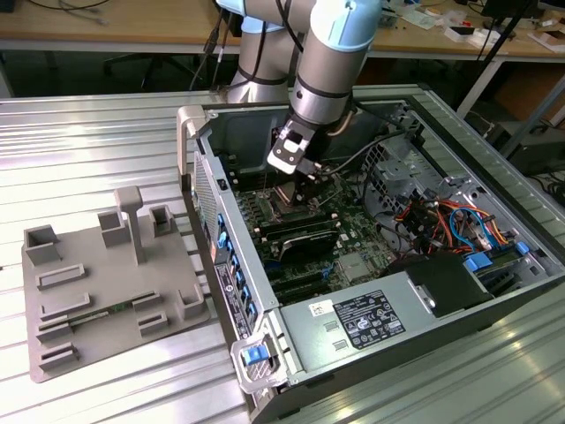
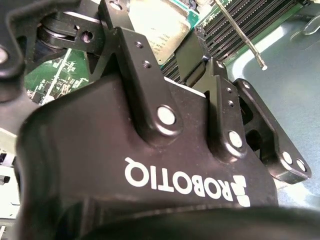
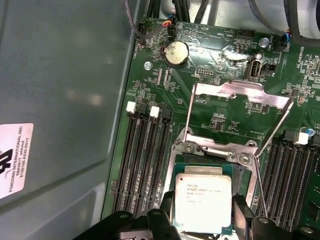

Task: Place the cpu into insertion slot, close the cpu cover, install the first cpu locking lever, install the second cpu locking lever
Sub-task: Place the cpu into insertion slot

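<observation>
The cpu (image 3: 202, 195) is gripped by the pincer (image 3: 203, 212), between its fingers (image 3: 167, 207), right over the insertion slot (image 3: 171, 172); cpu cover (image 3: 235, 91) stands open beyond. If released tilted, the slot could be damaged.

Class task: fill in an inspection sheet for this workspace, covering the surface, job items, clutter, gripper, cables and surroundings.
Surface: slatted metal table carrying an open computer case.
Job's things: cpu lies over the insertion slot; cpu cover stands open; a thin locking lever sticks up beside the socket.
Clutter: grey fixture plate beside the case, on the exterior view's left.
Gripper: gripper sits at the cpu inside the case; it grips the cpu between its fingers.
Cables: orange, red and blue wires bundled inside the case.
Surroundings: wooden workbench behind the table.
</observation>
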